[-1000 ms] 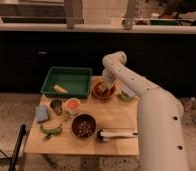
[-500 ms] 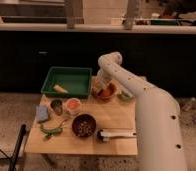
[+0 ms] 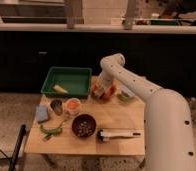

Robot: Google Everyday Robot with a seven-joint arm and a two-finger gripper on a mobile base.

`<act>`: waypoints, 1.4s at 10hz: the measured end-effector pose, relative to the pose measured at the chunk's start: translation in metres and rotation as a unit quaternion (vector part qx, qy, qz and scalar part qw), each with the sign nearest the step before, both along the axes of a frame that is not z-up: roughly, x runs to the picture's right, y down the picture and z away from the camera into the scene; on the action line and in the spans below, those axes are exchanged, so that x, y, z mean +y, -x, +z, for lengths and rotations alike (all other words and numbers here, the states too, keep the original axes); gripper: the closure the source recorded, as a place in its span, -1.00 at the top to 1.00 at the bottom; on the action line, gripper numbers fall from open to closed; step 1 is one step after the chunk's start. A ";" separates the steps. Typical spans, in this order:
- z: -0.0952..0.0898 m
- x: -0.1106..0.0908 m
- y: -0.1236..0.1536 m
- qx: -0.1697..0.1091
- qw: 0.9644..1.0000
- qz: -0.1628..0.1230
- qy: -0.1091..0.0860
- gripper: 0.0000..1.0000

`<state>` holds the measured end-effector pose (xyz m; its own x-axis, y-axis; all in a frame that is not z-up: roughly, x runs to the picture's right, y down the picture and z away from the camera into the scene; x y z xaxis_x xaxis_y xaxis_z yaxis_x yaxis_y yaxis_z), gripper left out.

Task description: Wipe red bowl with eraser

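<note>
The arm is reaching down at the far side of the worktop [image 3: 126,114], and the claw [image 3: 100,89] is hanging right over the red bowl [image 3: 110,93]. Whether the claw is gripping the eraser cannot be told, as the eraser is not showing. The wiping is probably going on and is not finished.

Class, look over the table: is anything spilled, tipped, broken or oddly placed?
Nothing stands out. The brown bowl and cup sit upright on the table, and no spill shows. The end effector is down at the red bowl, covering part of it.
</note>
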<state>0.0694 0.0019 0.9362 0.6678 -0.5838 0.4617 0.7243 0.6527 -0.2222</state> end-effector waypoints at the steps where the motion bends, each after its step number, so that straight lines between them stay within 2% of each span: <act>1: 0.001 0.003 -0.010 0.007 1.000 0.000 0.005 -1.00; 4: 0.002 -0.002 -0.033 0.029 1.000 0.009 0.004 -1.00; 9: 0.017 -0.025 -0.039 0.049 0.998 0.028 -0.016 -1.00; 11: 0.024 -0.033 -0.025 0.044 0.998 0.030 -0.022 -1.00; 14: 0.031 -0.032 -0.005 0.030 0.999 0.021 -0.021 -1.00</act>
